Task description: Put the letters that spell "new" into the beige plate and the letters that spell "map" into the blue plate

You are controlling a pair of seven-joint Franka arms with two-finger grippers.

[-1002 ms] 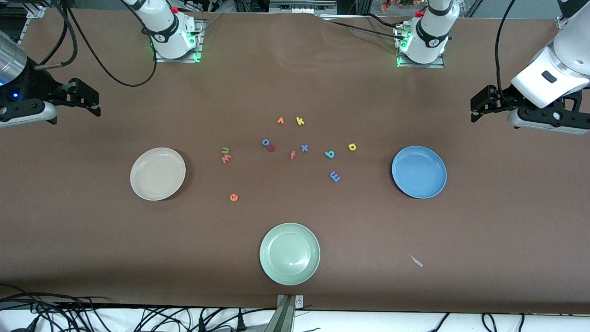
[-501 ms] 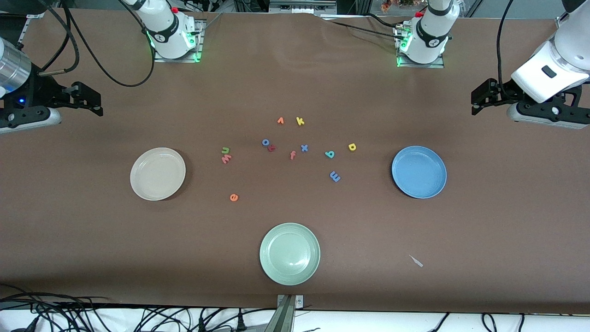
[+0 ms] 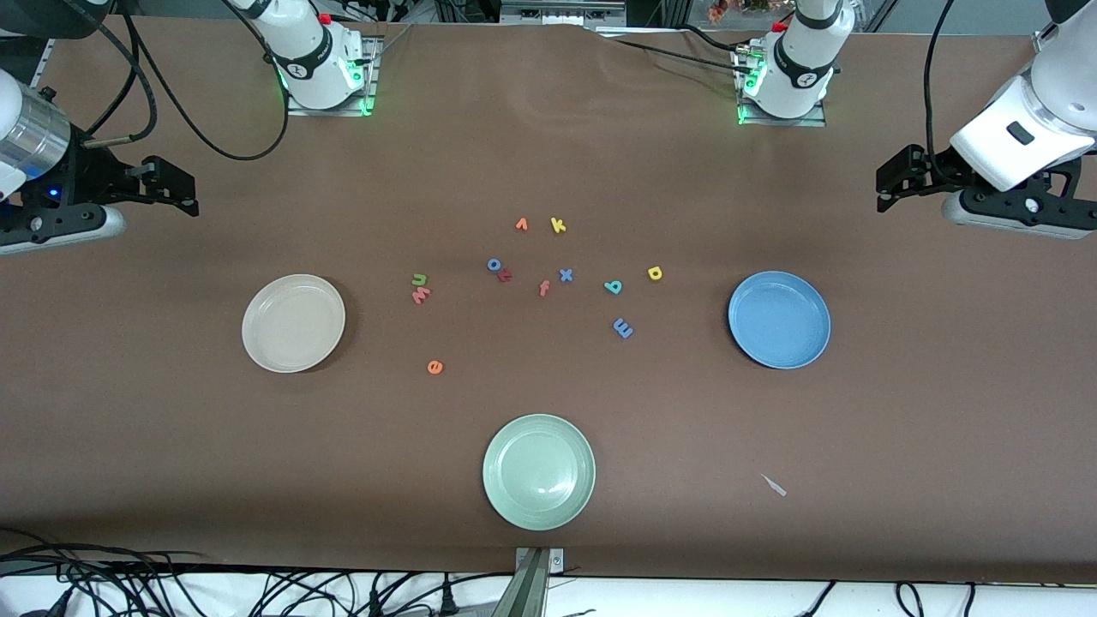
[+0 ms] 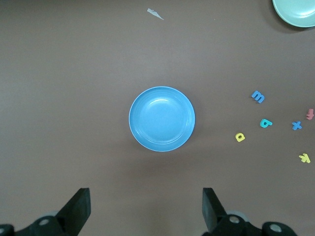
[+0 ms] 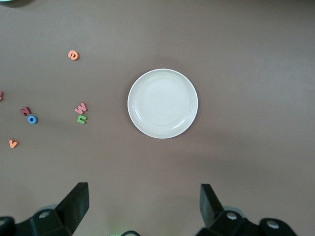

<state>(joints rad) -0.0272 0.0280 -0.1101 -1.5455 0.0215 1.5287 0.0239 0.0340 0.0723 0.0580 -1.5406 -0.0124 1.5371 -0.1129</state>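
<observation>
The beige plate lies empty toward the right arm's end, and my right gripper hangs open high above the table beside it. The green "n" touches the salmon "w"; the orange "e" lies nearer the camera. The blue plate is empty too. My left gripper hangs open near it. Blue "m", teal "a" and yellow "p" lie beside that plate.
A pale green plate sits nearest the front camera. Spare letters cluster mid-table: orange caret, yellow "k", blue "o", a dark red letter, pinkish-red "f", blue "x". A grey scrap lies near the front edge.
Both hands have shifted a little: the right gripper has crept toward the table's middle and the left one has drifted slightly toward the bases. Letters and plates have not moved.
</observation>
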